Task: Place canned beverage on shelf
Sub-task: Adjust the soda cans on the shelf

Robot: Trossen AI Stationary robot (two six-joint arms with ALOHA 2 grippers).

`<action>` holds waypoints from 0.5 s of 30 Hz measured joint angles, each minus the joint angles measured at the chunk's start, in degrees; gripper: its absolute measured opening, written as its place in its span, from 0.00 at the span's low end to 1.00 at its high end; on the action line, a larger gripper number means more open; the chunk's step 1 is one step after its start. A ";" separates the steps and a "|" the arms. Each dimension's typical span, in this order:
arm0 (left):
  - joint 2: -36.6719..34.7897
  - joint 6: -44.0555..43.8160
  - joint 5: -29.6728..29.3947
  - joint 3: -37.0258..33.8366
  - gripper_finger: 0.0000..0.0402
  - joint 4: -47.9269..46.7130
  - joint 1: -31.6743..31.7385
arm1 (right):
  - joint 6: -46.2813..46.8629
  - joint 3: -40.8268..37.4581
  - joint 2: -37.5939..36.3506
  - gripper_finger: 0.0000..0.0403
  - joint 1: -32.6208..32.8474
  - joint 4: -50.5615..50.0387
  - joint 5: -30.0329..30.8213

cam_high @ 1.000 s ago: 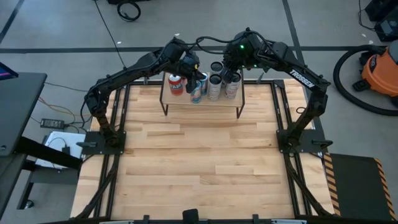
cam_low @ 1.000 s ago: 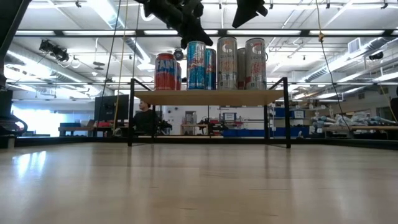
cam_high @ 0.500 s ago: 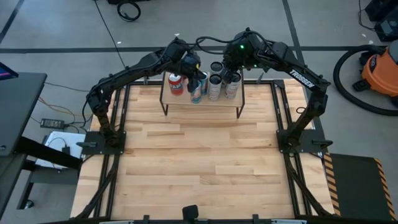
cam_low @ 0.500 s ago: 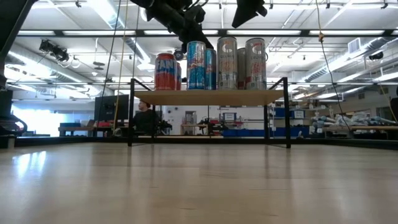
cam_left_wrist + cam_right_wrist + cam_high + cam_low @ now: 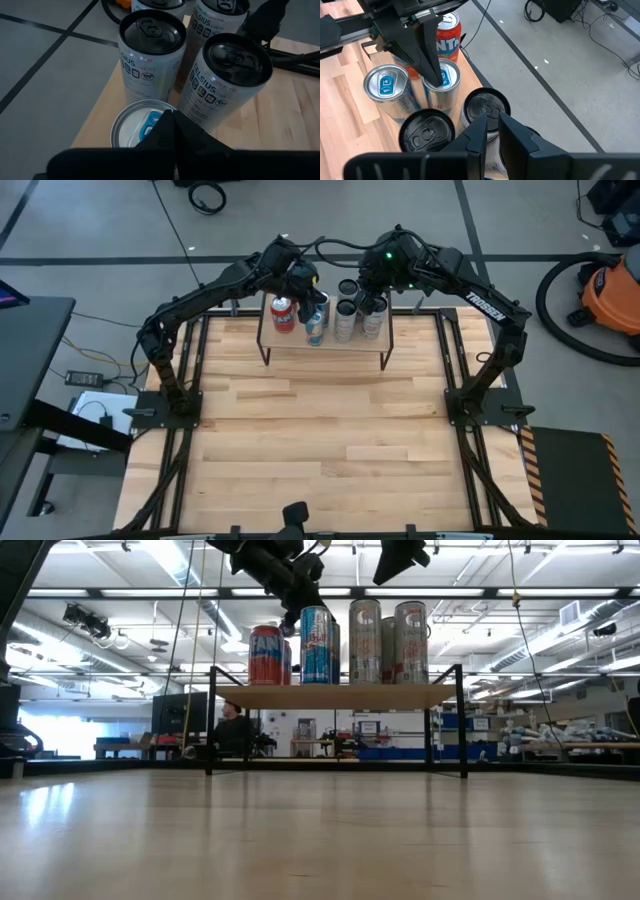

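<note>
A: Where's the shelf point(image 5: 325, 340)?
B: Top centre of the high view, at the table's point(image 5: 320, 450) far edge. In the low view it stands mid-frame with the cans in a row on its board.

A: Which cans?
B: An orange Fanta point(image 5: 266, 654) at the left end, then blue cans point(image 5: 316, 645), then the pale Celsius cans point(image 5: 410, 642) to the right — all upright and packed close together.

A: And the left gripper point(image 5: 434, 70)?
B: Above the shelf's left half. Its fingers are pressed together, nothing between them; in the right wrist view the tips sit right at the lid of a blue-tab can point(image 5: 442, 80), in the upper left of that frame.

A: The right gripper point(image 5: 492, 131)?
B: Over the Celsius cans, top centre of the high view. Only a narrow gap shows between its fingers — it grips nothing, hanging above a black lid point(image 5: 485, 107).
</note>
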 joint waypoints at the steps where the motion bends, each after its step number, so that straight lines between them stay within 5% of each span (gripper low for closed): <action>1: 0.00 0.00 0.00 0.00 0.00 0.00 0.00 | 0.00 0.00 0.00 0.14 0.00 0.02 0.00; 15: 0.00 -0.02 -0.20 -0.02 0.00 -1.97 1.35 | 0.00 0.00 0.00 0.14 0.00 -0.06 0.00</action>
